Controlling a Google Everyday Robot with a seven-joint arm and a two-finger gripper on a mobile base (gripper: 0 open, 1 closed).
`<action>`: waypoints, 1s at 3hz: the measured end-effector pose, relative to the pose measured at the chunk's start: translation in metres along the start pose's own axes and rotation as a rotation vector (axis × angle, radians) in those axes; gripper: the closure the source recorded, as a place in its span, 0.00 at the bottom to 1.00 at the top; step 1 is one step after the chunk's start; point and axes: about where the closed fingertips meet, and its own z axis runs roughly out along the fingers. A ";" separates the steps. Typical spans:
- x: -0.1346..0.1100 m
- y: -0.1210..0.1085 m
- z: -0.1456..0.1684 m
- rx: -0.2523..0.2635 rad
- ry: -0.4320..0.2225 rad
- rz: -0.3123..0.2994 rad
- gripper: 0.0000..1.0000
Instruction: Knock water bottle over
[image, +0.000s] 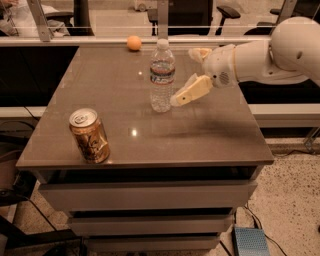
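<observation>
The water bottle (162, 76) stands upright near the middle back of the brown table (150, 140). It is clear and ribbed, with a white cap and a label band. My gripper (184, 76) comes in from the right on a white arm (270, 52), just right of the bottle at mid-height. Its two cream fingers are spread open. The lower fingertip (176, 101) is right next to the bottle's side. I cannot tell if it touches.
A gold soda can (90, 136) stands near the table's front left corner. An orange ball (133, 43) lies at the back edge. Drawers sit under the tabletop. A glass partition and office chairs are behind the table.
</observation>
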 end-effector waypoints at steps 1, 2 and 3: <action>-0.007 -0.014 0.028 -0.015 -0.043 0.008 0.00; -0.018 -0.025 0.051 -0.030 -0.069 0.002 0.00; -0.039 -0.039 0.081 -0.063 -0.098 -0.020 0.00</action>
